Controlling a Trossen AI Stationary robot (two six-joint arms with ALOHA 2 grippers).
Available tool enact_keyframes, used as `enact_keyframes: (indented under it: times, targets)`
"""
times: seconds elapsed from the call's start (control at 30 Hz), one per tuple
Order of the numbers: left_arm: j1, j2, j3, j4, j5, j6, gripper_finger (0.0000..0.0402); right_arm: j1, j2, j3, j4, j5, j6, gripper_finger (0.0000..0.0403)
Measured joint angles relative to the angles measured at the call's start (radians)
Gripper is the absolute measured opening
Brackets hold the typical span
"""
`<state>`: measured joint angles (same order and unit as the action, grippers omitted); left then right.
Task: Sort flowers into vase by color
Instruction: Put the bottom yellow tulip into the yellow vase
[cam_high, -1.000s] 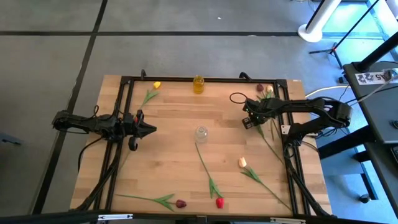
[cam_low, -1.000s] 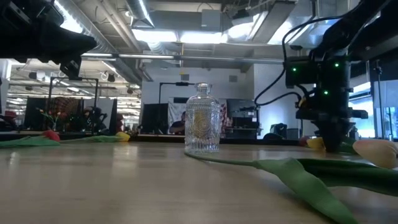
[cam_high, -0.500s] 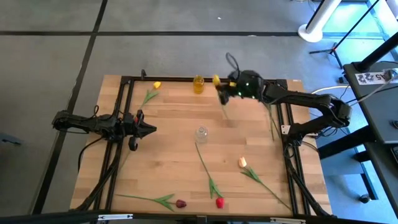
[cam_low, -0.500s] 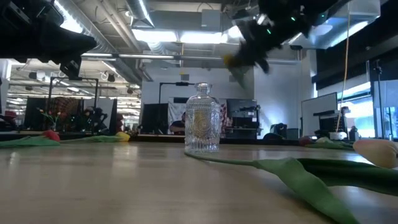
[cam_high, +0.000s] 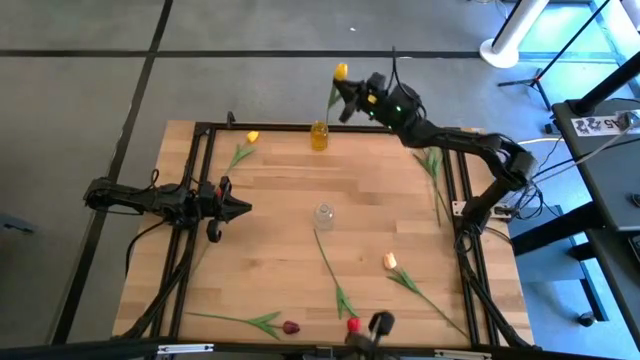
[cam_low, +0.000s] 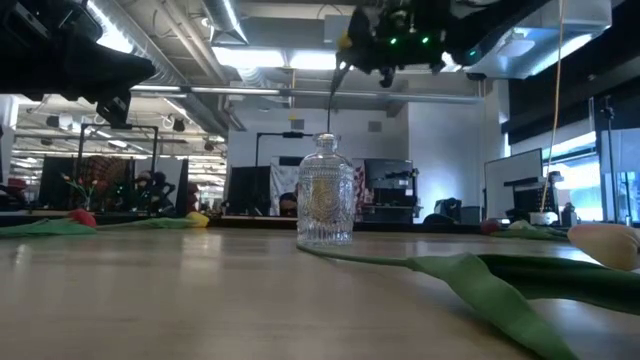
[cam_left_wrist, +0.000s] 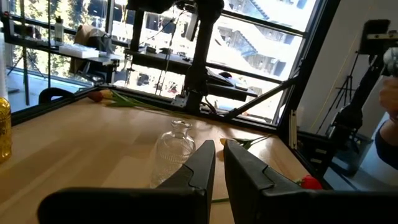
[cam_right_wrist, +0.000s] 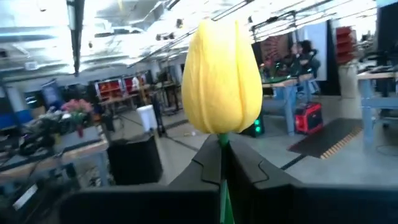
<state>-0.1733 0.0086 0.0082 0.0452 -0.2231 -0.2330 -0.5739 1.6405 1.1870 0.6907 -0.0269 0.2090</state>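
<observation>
My right gripper (cam_high: 350, 92) is raised high over the table's far edge, just right of the amber vase (cam_high: 319, 135), and is shut on a yellow tulip (cam_high: 341, 71). Its green stem (cam_low: 332, 88) hangs down in the low view. My left gripper (cam_high: 246, 209) waits shut at the table's left, pointing at the clear glass vase (cam_high: 323, 215) in the middle. On the wood lie a yellow tulip (cam_high: 252, 137), a cream one (cam_high: 390, 261), a red one (cam_high: 353, 325) and a maroon one (cam_high: 291, 327). My right gripper pinches the yellow tulip's stem just under the head (cam_right_wrist: 222, 158) between its two fingers (cam_right_wrist: 252, 171). The fingers come roughly level from the table's right and lie across the stem. The tulip is lifted clear, with its head (cam_right_wrist: 222, 78) beyond the fingertips and its stem hanging below.
More stems and leaves (cam_high: 432, 165) lie along the right rail at the far right corner. A long stem (cam_high: 328, 258) runs from the clear vase toward the near edge. A dark object (cam_high: 378, 322) shows at the near edge. Black frame rails border the table.
My right gripper has risen from the table's far right, carrying the yellow tulip up and toward the far edge and left, ending high beside the amber vase. The tulip has been lifted clear of the table and its stem now hangs down. The left arm kept still.
</observation>
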Motion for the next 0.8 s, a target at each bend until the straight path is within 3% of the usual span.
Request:
enact_keyframes:
  times: [0.27, 0.8]
  targets:
    - [0.0, 0.0, 0.0, 0.0, 0.0, 0.0, 0.0032, -0.051, 0.099, 0.165, 0.014, 0.027, 0.046, 0.0005]
    - [0.0, 0.0, 0.0, 0.0, 0.0, 0.0, 0.0032, -0.055, 0.109, 0.171, -0.037, 0.035, 0.022, 0.0007]
